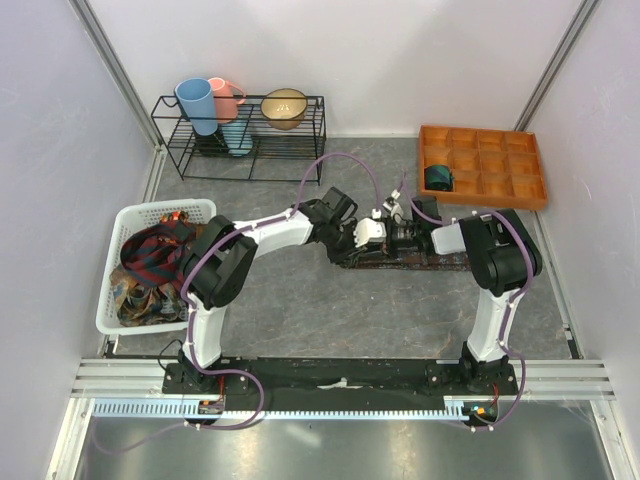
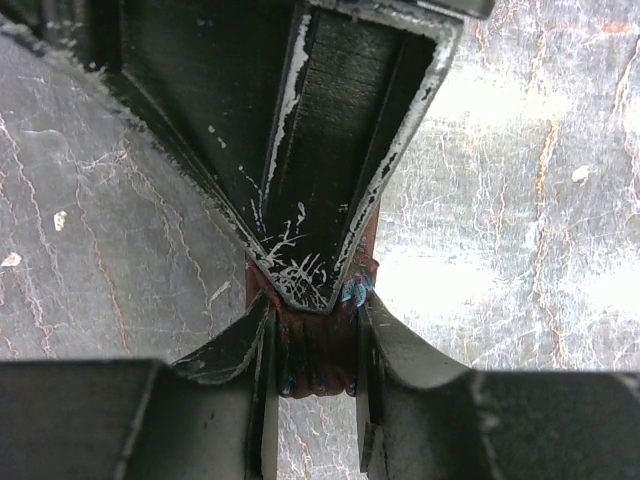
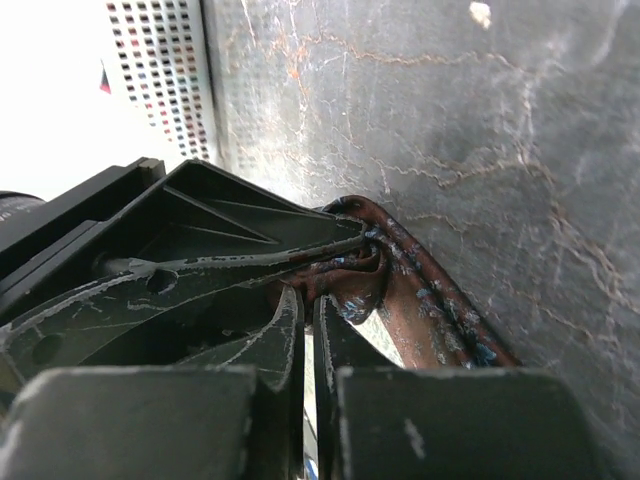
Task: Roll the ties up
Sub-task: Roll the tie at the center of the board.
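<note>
A maroon-brown tie [image 1: 372, 262] with blue flecks lies across the middle of the grey table, partly under both grippers. My left gripper [image 2: 315, 335] is shut on its rolled end [image 2: 318, 365], which fills the gap between the two fingers. My right gripper [image 3: 310, 300] faces it from the other side with its jaws shut. Its tips press against the bunched fold of the tie [image 3: 420, 300], and I cannot tell whether any cloth is pinched. In the top view the left gripper [image 1: 372, 232] and right gripper [image 1: 398, 238] meet tip to tip over the tie.
A white basket [image 1: 125, 215] at the left holds several more ties [image 1: 150, 265]. An orange compartment tray [image 1: 500, 190] at the back right has a rolled teal tie [image 1: 437, 178] in one cell. A black wire rack [image 1: 300, 165] with cups and a bowl stands at the back.
</note>
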Controlling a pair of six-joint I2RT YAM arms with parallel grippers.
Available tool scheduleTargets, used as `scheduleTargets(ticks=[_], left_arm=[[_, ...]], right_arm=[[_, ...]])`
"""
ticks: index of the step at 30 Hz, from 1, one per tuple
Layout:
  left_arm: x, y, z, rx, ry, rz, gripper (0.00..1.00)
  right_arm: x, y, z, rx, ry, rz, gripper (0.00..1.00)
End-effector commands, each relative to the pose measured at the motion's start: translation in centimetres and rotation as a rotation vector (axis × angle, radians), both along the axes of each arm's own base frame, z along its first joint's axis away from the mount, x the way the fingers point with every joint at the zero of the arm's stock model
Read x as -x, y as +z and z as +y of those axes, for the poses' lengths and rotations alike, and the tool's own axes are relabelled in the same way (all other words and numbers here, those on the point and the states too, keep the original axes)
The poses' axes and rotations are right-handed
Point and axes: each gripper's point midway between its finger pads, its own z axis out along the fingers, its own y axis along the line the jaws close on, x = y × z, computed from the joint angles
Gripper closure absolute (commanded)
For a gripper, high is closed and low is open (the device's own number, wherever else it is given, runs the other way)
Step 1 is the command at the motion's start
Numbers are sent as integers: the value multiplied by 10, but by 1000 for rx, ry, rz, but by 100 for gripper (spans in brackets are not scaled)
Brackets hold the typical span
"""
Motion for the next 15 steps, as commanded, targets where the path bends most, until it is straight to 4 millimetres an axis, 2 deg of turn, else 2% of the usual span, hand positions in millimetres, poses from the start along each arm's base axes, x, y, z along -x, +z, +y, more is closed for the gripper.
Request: scheduleTargets(ticks=[1,6,8,15], left_arm=[[15,-14,0,-3,-17,98,64],[3,2,-7,80,23,90,42],[-3,12,-13,131,31,80,39],[-3,29,-26,287,37,99,36]], right_arm=[[0,-35,-15,162,40,-24,100],[-1,-56,-31,255,37,-3,100],[5,-60,-38,282,44,14,100],[4,-71,-66,369,20,21,100]])
